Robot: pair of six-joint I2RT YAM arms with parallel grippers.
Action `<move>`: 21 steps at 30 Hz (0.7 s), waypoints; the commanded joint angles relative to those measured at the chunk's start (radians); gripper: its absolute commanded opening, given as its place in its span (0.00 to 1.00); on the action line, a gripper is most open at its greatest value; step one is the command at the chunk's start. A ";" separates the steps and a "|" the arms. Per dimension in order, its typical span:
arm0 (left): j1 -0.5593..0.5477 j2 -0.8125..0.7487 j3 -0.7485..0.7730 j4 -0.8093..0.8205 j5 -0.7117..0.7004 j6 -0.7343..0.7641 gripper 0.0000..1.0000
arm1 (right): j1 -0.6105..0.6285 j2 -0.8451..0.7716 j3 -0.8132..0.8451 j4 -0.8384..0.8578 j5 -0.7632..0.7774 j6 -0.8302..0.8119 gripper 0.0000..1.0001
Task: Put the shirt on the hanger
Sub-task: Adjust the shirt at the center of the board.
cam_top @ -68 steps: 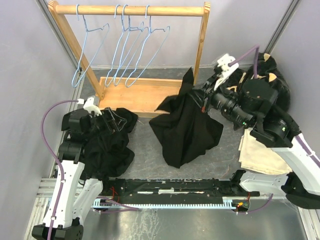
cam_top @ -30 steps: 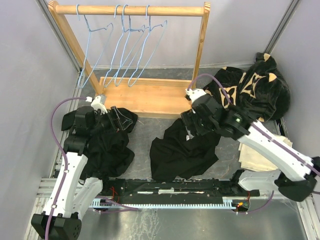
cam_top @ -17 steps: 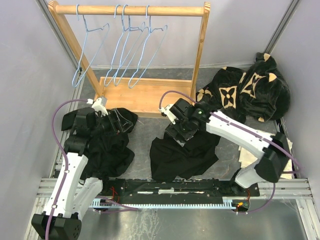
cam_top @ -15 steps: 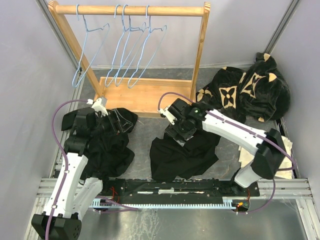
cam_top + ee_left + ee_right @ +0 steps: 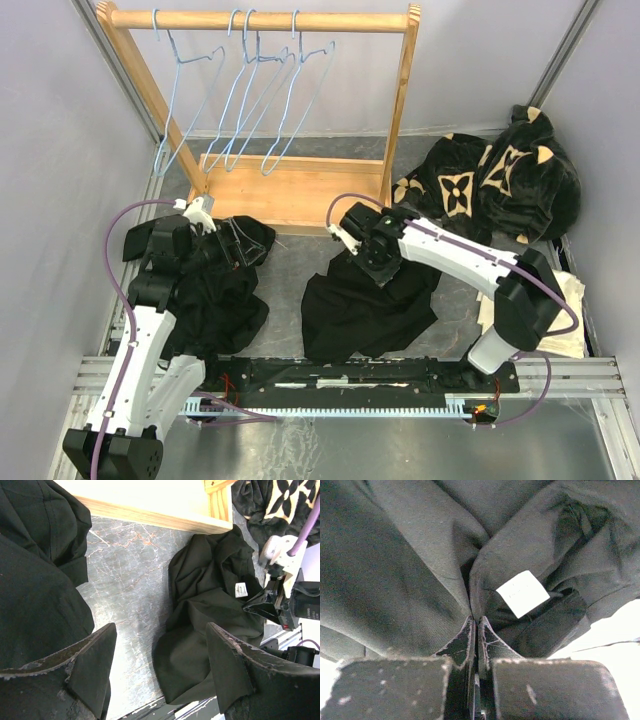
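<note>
wooden rack (image 5: pixel 290 190) at back; flowered plush garment (image 5: pixel 520 190) right.

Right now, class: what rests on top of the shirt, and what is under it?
On the shirt: only the right tool, shut on a fold beside the white tag. Grey table shows around it; anything beneath is covered.

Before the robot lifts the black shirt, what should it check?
1. Right hand shut on the shirt: ok, it pinches a fold.
2. Grip near the white tag: ok, the tag lies right beside the pinch.
3. Left hand open and free: ok, it holds nothing.
4. A light-blue hanger taken off the wooden rack: not ok, all hang there.
5. Shirt spread out: not ok, it lies crumpled on the table.
</note>
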 commanded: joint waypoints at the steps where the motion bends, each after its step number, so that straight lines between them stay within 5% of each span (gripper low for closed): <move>1: -0.002 0.000 0.020 0.004 0.006 0.000 0.78 | -0.044 -0.152 -0.038 0.069 0.008 0.103 0.00; 9: -0.001 0.016 0.024 0.005 -0.007 -0.004 0.78 | -0.096 -0.470 -0.003 0.334 -0.143 0.265 0.00; 21: -0.001 0.006 0.029 -0.010 -0.021 0.002 0.78 | -0.097 -0.665 0.319 0.541 0.245 0.381 0.00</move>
